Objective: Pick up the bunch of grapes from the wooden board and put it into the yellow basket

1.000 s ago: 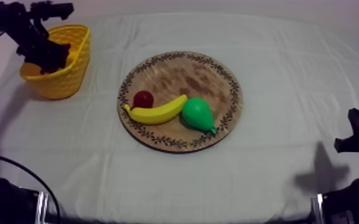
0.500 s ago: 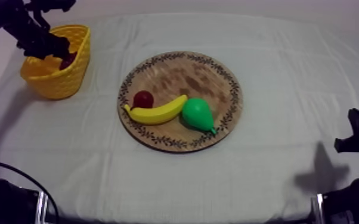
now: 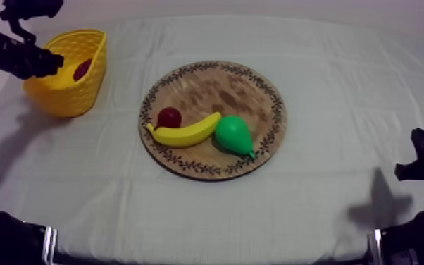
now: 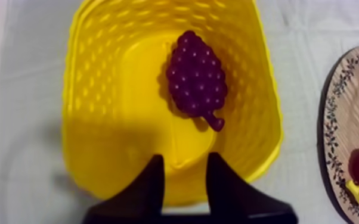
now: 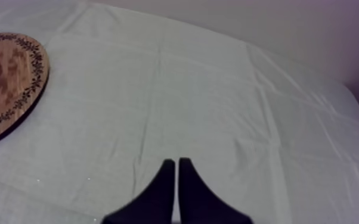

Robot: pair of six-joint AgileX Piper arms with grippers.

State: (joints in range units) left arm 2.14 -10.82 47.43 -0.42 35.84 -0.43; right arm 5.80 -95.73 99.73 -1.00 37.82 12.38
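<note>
The dark purple bunch of grapes (image 4: 197,80) lies inside the yellow basket (image 4: 104,107), stem towards my fingers. My left gripper (image 4: 185,179) hovers open above the basket's near rim, with nothing between its fingers. From above, the left gripper (image 3: 46,62) is over the left edge of the yellow basket (image 3: 70,88), and the grapes (image 3: 82,68) show inside. My right gripper (image 5: 177,173) is shut on nothing, well above bare cloth, and rests at the table's right edge (image 3: 420,158).
The round wooden board (image 3: 257,91) sits mid-table with a banana (image 3: 184,132), a green pear (image 3: 234,135) and a small red fruit (image 3: 169,117) on it. The board's rim (image 5: 6,83) lies left of my right gripper.
My left gripper has risen out of the basket and drawn back to the left. The grapes stay behind in the basket. The right arm has not moved.
</note>
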